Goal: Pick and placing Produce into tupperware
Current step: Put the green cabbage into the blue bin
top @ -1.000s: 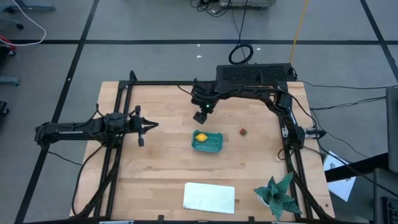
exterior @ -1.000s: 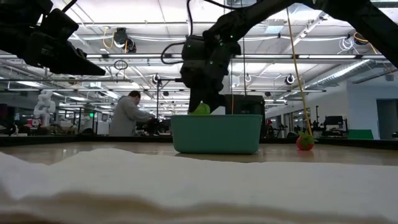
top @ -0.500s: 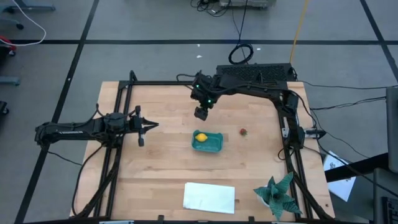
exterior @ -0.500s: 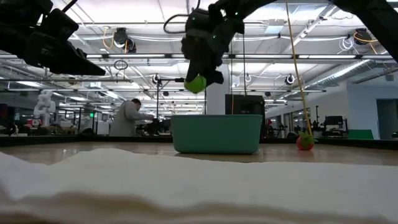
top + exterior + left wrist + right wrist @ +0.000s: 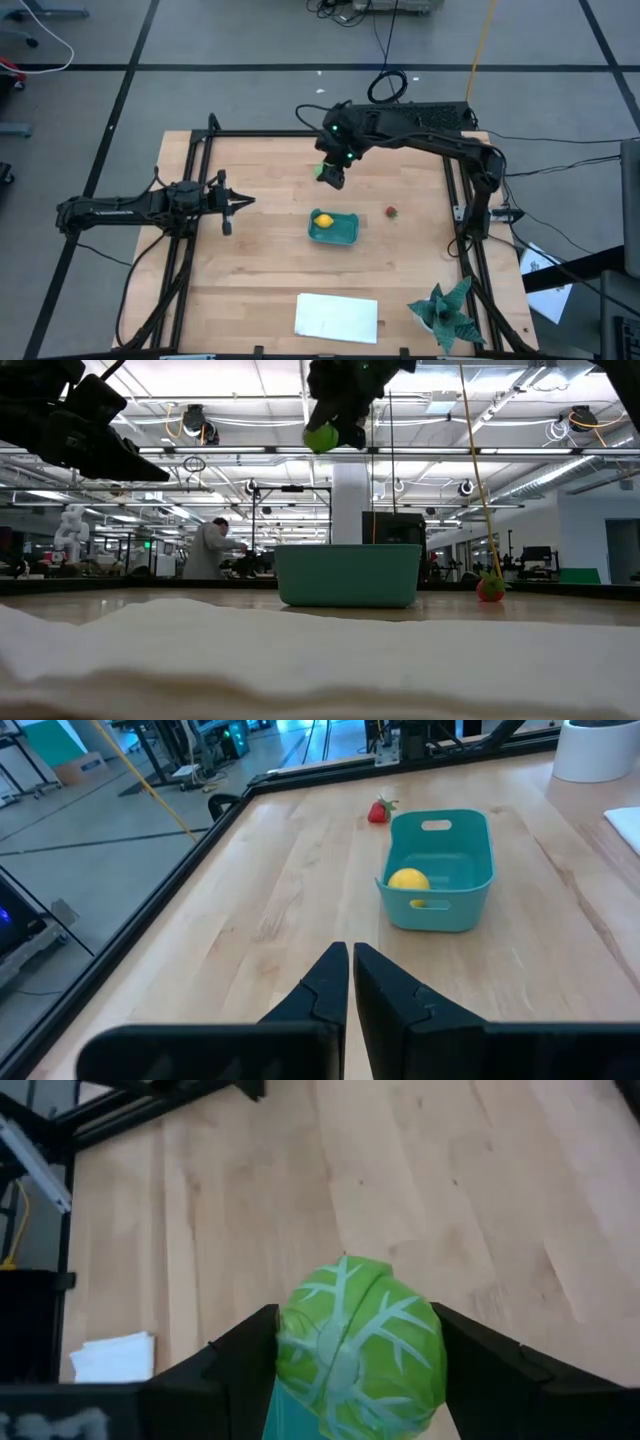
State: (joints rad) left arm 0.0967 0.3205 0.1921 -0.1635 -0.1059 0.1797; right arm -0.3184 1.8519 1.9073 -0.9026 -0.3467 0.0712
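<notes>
The right gripper (image 5: 331, 176), clenching the light green ball (image 5: 320, 437), is riding higher above the table than half a second ago (tupperware (image 5: 335, 229) unmoved, lemon (image 5: 323, 220) inside). The left gripper (image 5: 235, 203) is waiting, fingers pressed together.

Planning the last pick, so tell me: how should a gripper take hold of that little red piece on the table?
Come straight down on the red piece and pinch its round body across the middle. It sits alone on bare wood beside the tub, open on all sides.

Bare table (image 5: 260, 250) surrounds the tupperware (image 5: 334, 229); only a lemon (image 5: 323, 220) inside.
</notes>
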